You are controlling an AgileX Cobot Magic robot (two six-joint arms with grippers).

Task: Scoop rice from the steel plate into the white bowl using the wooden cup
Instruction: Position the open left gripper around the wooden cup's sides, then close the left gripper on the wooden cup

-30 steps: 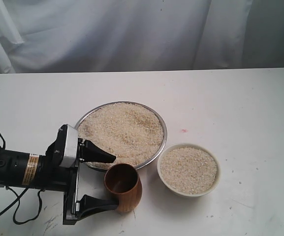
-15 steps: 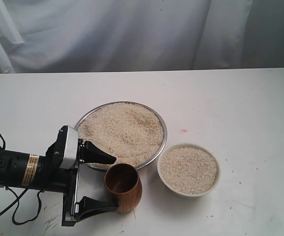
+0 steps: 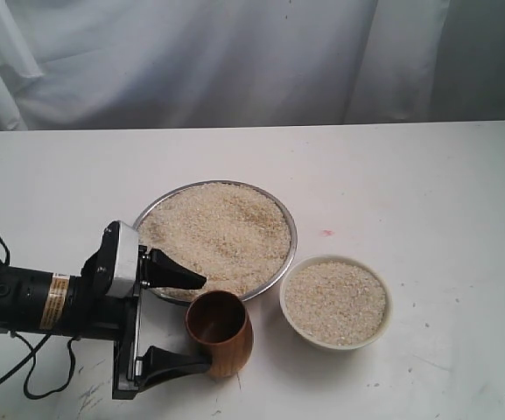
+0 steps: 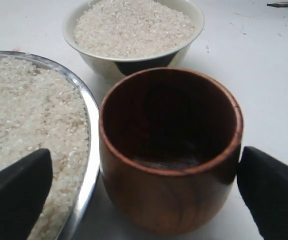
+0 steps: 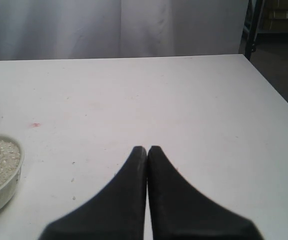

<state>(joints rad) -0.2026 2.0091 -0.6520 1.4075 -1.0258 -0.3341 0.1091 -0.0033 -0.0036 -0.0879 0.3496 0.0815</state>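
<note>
The wooden cup [image 3: 220,332] [image 4: 168,200] stands upright and empty on the table, just in front of the steel plate [image 3: 291,236] [image 4: 86,100], which is heaped with rice [image 3: 217,232] [image 4: 24,115]. My left gripper [image 3: 206,324] [image 4: 144,170] is open, one finger on each side of the cup. The far finger hangs over the plate's near rim. To the right of the cup is the white bowl [image 3: 387,306] [image 4: 99,62], filled with rice [image 3: 335,302]. My right gripper [image 5: 147,148] is shut on nothing above bare table, right of the bowl [image 5: 4,192].
The left arm and its black cable [image 3: 7,385] lie along the table's front left. A grey curtain [image 3: 234,61] hangs behind the white table. A small pink mark [image 3: 326,233] is on the tabletop. In the right wrist view the table's edge [image 5: 273,87] shows.
</note>
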